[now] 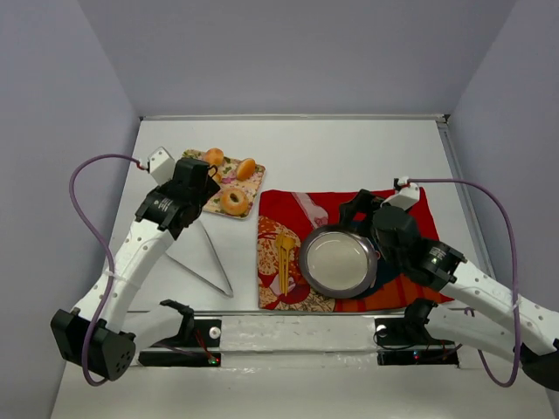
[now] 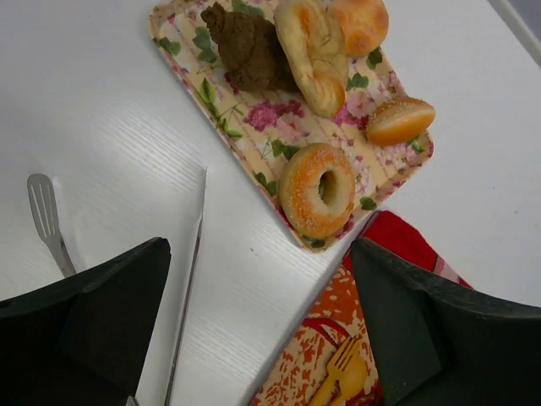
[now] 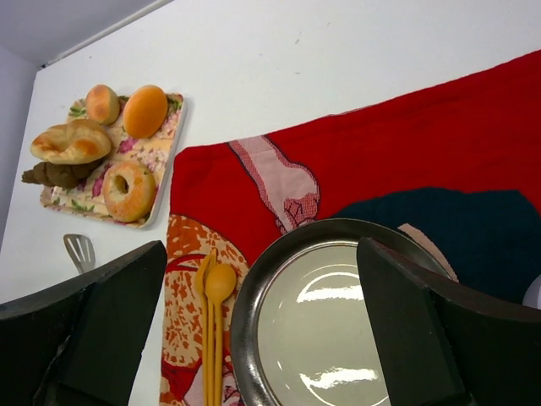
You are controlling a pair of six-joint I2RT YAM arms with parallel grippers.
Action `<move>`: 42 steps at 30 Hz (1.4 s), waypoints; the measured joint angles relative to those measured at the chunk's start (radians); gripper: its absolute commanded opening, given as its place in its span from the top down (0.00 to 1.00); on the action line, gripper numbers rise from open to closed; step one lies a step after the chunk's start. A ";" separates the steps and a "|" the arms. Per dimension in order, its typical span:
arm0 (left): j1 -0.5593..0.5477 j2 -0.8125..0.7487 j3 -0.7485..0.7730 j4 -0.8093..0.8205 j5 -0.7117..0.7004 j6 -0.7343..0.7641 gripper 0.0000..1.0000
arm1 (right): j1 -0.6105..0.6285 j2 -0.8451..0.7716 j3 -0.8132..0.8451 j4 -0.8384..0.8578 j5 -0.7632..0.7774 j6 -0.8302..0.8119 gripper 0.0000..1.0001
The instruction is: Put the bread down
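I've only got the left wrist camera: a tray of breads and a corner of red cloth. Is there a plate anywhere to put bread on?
Observer: Yes, a metal plate lies on the red cloth, further right than your view reaches.
Operator: Anything on it already?
Observer: No, the right wrist view shows it bare.
Operator: And the right gripper?
Observer: The right gripper is open above the plate's far rim, holding nothing.

Lab test booth: bare grey walls point(image 1: 288, 52) boxing white table point(image 1: 349, 148).
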 measured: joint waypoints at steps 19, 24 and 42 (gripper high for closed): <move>0.000 -0.148 -0.309 0.036 0.275 0.045 0.01 | 0.000 0.023 -0.017 0.014 0.015 -0.021 0.00; 0.000 -0.165 -0.385 0.028 0.298 -0.018 0.01 | 0.000 0.029 -0.045 0.037 0.012 -0.037 0.00; 0.000 -0.146 -0.458 -0.147 0.344 -0.276 0.01 | 0.000 0.043 -0.050 0.089 0.011 -0.053 0.00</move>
